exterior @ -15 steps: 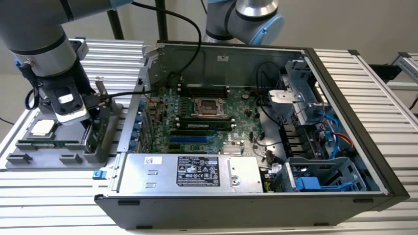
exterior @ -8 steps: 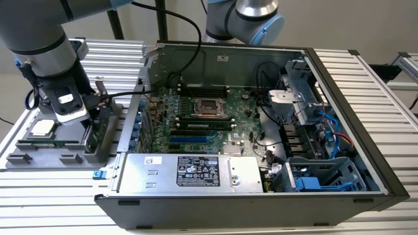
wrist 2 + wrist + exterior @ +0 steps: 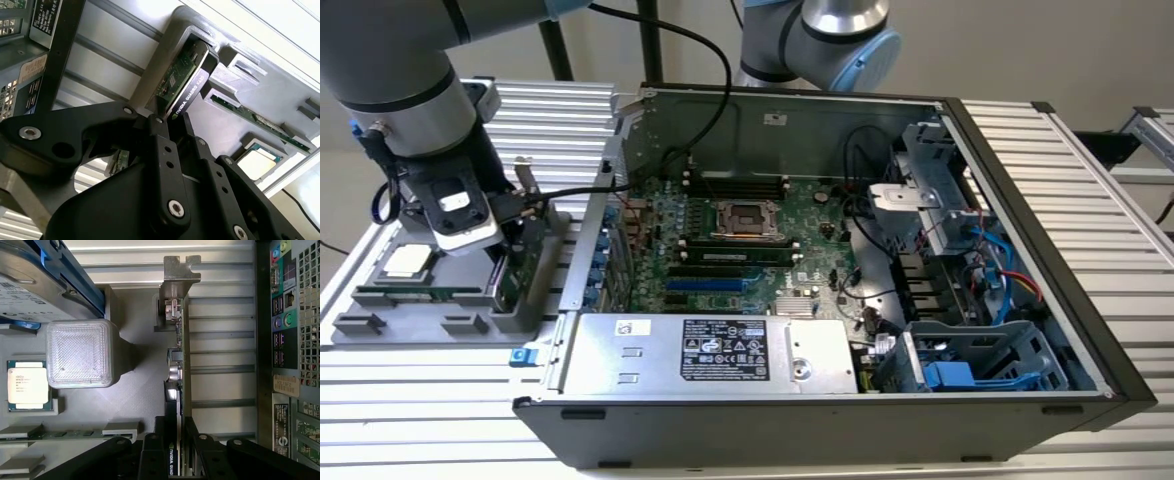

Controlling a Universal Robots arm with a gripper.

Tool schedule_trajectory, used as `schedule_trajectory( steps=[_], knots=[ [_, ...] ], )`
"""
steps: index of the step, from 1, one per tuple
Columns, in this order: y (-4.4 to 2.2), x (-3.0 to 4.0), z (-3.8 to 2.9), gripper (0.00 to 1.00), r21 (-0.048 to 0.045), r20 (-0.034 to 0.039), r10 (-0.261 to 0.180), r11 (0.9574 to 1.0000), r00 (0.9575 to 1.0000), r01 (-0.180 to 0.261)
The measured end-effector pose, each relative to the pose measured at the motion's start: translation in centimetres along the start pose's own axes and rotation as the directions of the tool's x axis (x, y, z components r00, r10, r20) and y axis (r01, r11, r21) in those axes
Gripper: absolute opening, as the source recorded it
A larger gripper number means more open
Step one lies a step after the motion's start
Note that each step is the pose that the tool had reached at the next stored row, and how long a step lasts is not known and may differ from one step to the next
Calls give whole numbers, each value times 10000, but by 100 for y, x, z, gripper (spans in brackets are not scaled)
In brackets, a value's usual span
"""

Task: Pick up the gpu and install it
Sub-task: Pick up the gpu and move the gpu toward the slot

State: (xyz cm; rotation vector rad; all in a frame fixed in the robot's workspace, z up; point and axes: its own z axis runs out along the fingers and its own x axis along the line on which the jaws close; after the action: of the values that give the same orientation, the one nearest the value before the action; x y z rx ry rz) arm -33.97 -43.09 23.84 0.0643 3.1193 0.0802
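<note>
The gpu (image 3: pixel 182 340) stands on edge in its grey holder (image 3: pixel 140 390), between your jaws; whether they pinch it yet, I cannot tell. Expect it stiff, light and fragile: clamp cooler and board faces gently.

Exterior view: high off-arm camera, angled down at mid range over the open black metal computer case (image 3: pixel 787 430) and the grey plastic parts tray (image 3: pixel 400 325) at the exterior view's left, both on the ribbed aluminium table (image 3: pixel 440 420). First wrist view: very close, straight down past the black gripper (image 3: pixel 180 427) along the upper edge of the gpu (image 3: pixel 182 340), a green circuit card with black boxy cooler standing in the tray; second wrist view: as close, slanted in from the side at the same card (image 3: pixel 187 80). All three share tray and square silver processor chip (image 3: pixel 404 262) (image 3: pixel 256 162) (image 3: pixel 27 385).
</note>
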Motion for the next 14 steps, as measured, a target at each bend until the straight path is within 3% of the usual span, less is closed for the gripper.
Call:
schedule_trajectory(
  steps=[14],
  knots=[
    [0,0,-2,0,-4,5,0,10000,10000,0]
  ],
)
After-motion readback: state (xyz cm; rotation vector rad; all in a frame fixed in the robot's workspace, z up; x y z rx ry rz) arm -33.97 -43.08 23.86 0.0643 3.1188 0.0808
